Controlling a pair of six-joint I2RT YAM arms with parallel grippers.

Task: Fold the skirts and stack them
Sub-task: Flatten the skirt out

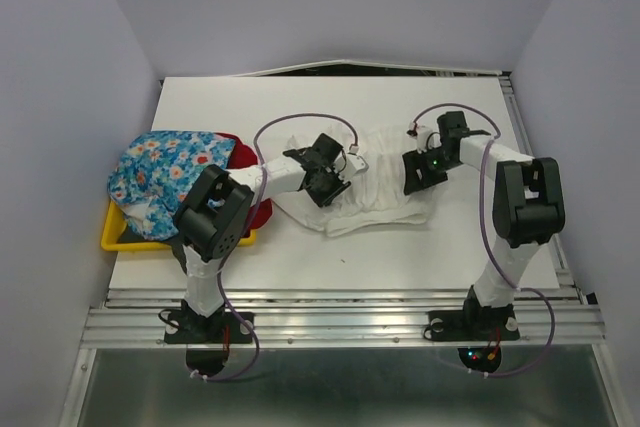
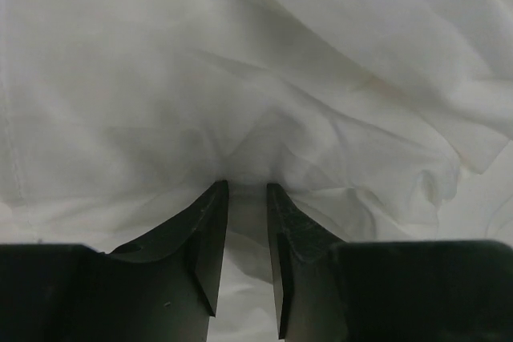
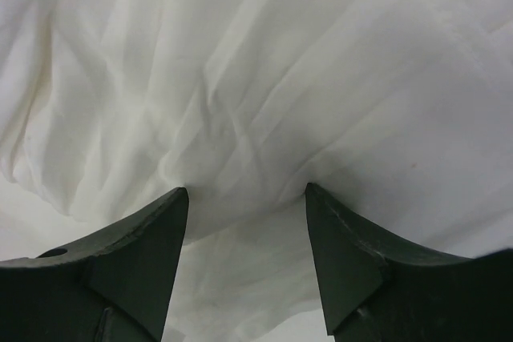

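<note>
Between left jaws, white skirt (image 2: 256,78) bunches; right jaws straddle it.

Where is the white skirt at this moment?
In the top view, the white skirt lies mid-table, right of the tray, reaching from the left gripper to the right gripper.

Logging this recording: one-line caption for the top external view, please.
Left tool and right tool on the white skirt mid-table; blue floral skirt and red skirt heaped on the yellow tray at left.

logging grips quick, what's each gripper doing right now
left gripper: closed, pinching the white skirt
right gripper: open, fingers spread on that skirt
</note>
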